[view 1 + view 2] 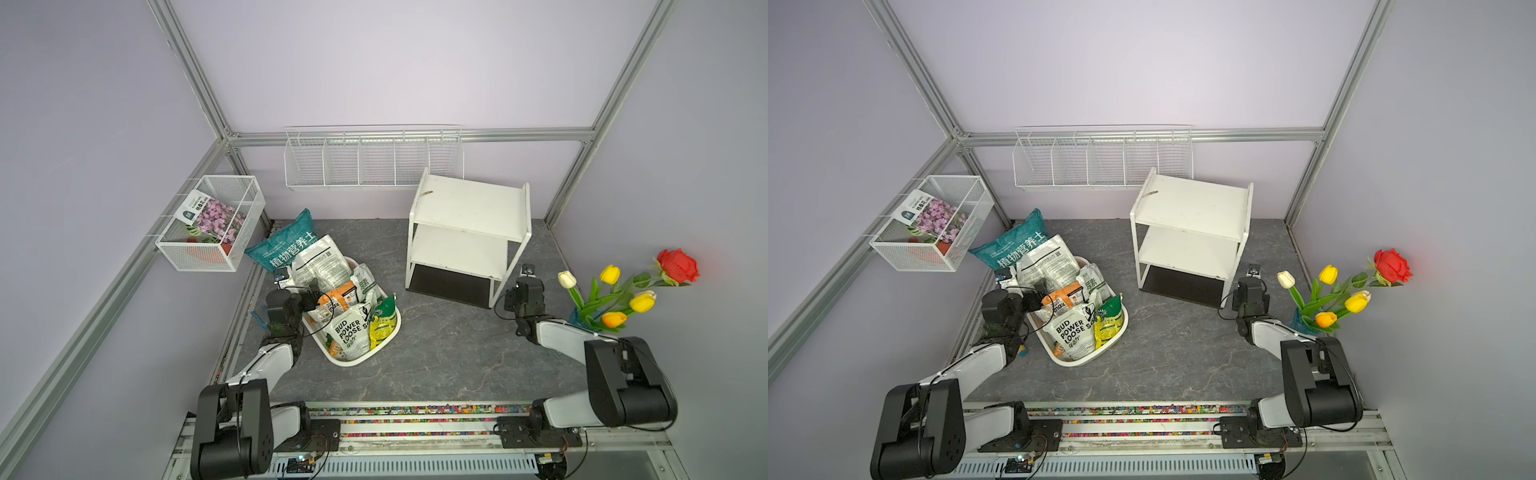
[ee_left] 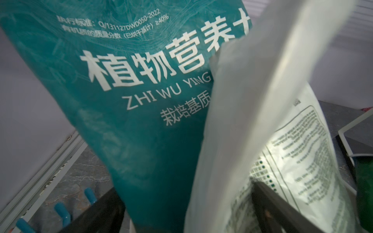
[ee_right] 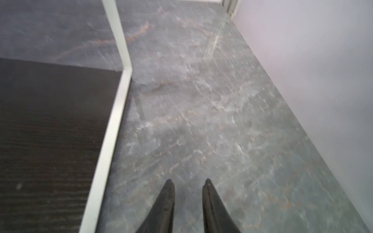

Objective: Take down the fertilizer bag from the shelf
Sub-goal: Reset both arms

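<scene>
Top views both showed our shelf (image 1: 469, 208) bare: nothing lay on its upper board, its lower board or its dark base. We judged the main step done, since no bag was left up there to take down.

We took the fertilizer bag (image 1: 320, 266) to be the white pouch with black print, though we could not be sure which pack was meant. It stood at the far end of the white tub (image 1: 353, 362) among the other packs, leaning against the teal soil bag (image 1: 286, 245) behind it.

Our left gripper (image 1: 311, 294) sat at the foot of that pouch with its jaws spread wide. In the left wrist view both bags rose beyond the dark fingers (image 2: 282, 209), and we saw no grip on either.

Our right gripper (image 3: 188, 181) hovered over the grey table (image 3: 201, 100) just beside the shelf's front corner post, jaws a little apart and holding nothing.

By our reading, what was left was to draw both arms clear, provided the pouch would stand on its own.
</scene>
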`<state>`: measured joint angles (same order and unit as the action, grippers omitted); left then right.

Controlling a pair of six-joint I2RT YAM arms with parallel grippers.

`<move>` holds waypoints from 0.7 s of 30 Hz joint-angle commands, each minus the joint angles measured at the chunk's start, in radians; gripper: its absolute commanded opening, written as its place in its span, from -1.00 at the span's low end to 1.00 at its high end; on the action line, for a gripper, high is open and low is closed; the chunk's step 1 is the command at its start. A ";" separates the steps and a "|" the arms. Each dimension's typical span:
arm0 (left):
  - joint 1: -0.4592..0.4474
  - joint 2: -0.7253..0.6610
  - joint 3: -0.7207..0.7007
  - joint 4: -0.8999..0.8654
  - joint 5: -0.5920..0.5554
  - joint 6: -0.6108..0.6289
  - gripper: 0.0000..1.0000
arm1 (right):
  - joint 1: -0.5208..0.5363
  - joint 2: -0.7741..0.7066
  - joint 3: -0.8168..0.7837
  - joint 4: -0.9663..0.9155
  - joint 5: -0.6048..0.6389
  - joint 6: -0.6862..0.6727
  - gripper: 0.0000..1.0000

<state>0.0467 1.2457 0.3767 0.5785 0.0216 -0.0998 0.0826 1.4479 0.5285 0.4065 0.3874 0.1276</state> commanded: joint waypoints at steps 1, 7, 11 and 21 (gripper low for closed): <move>0.007 0.053 -0.012 0.089 0.011 0.048 0.99 | -0.006 0.017 -0.063 0.248 -0.050 -0.046 -0.40; 0.007 0.119 -0.039 0.249 0.055 0.043 0.99 | -0.004 0.107 -0.161 0.524 -0.108 -0.085 -0.03; 0.001 0.207 -0.018 0.289 0.082 0.067 1.00 | -0.004 0.087 -0.133 0.439 -0.123 -0.082 0.24; -0.001 0.262 -0.010 0.316 0.090 0.081 1.00 | -0.005 0.078 -0.127 0.413 -0.123 -0.076 0.98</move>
<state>0.0505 1.4746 0.3584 0.9646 0.0875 -0.0586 0.0631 1.5421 0.3893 0.7948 0.3019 0.0555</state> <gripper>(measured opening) 0.997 0.987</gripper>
